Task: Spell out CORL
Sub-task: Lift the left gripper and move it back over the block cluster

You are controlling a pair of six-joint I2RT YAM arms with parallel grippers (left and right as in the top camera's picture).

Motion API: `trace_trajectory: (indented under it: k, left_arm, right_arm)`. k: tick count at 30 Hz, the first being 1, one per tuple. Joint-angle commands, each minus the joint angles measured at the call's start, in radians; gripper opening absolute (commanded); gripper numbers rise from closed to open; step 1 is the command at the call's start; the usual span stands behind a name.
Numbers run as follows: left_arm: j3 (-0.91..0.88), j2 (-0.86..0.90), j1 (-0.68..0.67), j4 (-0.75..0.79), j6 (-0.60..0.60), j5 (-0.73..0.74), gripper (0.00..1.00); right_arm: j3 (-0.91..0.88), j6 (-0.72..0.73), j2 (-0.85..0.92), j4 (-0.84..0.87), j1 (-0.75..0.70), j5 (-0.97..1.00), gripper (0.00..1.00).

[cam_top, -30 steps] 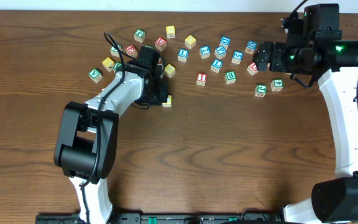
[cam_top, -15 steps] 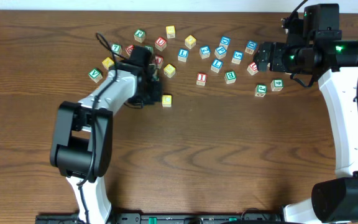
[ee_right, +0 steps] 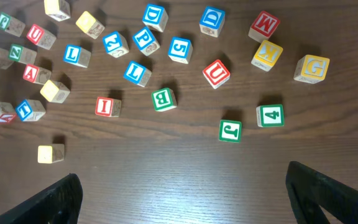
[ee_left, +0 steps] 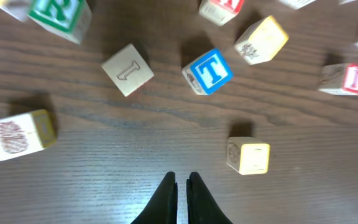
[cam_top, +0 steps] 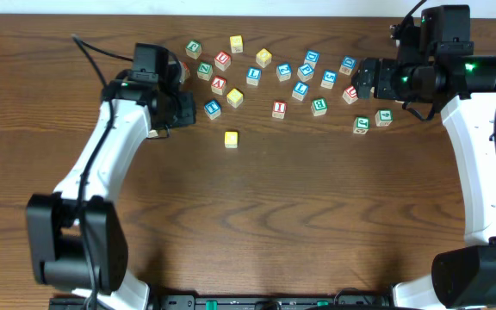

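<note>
A lone yellow block [cam_top: 231, 138] sits on the wood table in front of the block cluster. It also shows in the left wrist view [ee_left: 248, 155] and the right wrist view [ee_right: 50, 153]; I cannot read its letter. A green R block [cam_top: 194, 47] lies at the back left. A blue L block [cam_top: 254, 76] lies in the middle of the cluster [ee_right: 73, 55]. My left gripper [cam_top: 188, 112] [ee_left: 182, 180] is shut and empty, left of the yellow block. My right gripper [cam_top: 364, 79] [ee_right: 191, 199] is open and empty, above the right blocks.
Several letter and number blocks are scattered along the back of the table. A blue T block [ee_left: 209, 71] lies just beyond the yellow one. A red I [cam_top: 278, 109], a green J [ee_right: 230, 130] and a green 4 [ee_right: 270, 115] lie nearest the front.
My left gripper has moved away from the yellow block, and the arm has swung away to the left. The yellow block stays where it was. The right arm has not moved.
</note>
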Motion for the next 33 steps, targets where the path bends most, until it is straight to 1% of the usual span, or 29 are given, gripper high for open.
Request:
trace_trajectory:
  k: [1, 7, 10, 14, 17, 21, 28, 33]
  left_arm:
    - [0.034, -0.065, 0.005, -0.01, 0.028, -0.031, 0.08]
    - [0.034, -0.118, 0.005, -0.016, 0.023, -0.03, 0.08]
    - [0.033, -0.11, -0.008, -0.013, -0.008, -0.03, 0.08]
    - [0.033, -0.08, -0.058, 0.02, -0.031, -0.031, 0.08]
    - [0.034, -0.048, -0.109, 0.055, -0.079, -0.093, 0.08]
    - [0.047, 0.01, -0.15, 0.098, -0.091, -0.113, 0.07]
    - [0.214, 0.183, -0.164, 0.027, -0.081, -0.113, 0.08]
    - [0.241, 0.243, -0.184, 0.008, -0.064, -0.113, 0.07]
  right_arm:
    - [0.006, -0.003, 0.002, 0.002, 0.005, 0.012, 0.99]
    - [0.006, -0.003, 0.002, 0.027, 0.005, 0.011, 0.99]
    - [0.006, -0.003, 0.002, 0.046, 0.005, 0.011, 0.99]
    - [0.006, -0.002, 0.002, 0.062, 0.005, 0.011, 0.99]
    - [0.006, -0.002, 0.002, 0.068, 0.005, 0.011, 0.99]
    - [0.006, -0.003, 0.002, 0.068, 0.005, 0.011, 0.99]
    - [0.006, -0.003, 0.002, 0.062, 0.005, 0.011, 0.99]
    - [0.006, -0.003, 0.002, 0.055, 0.005, 0.011, 0.99]
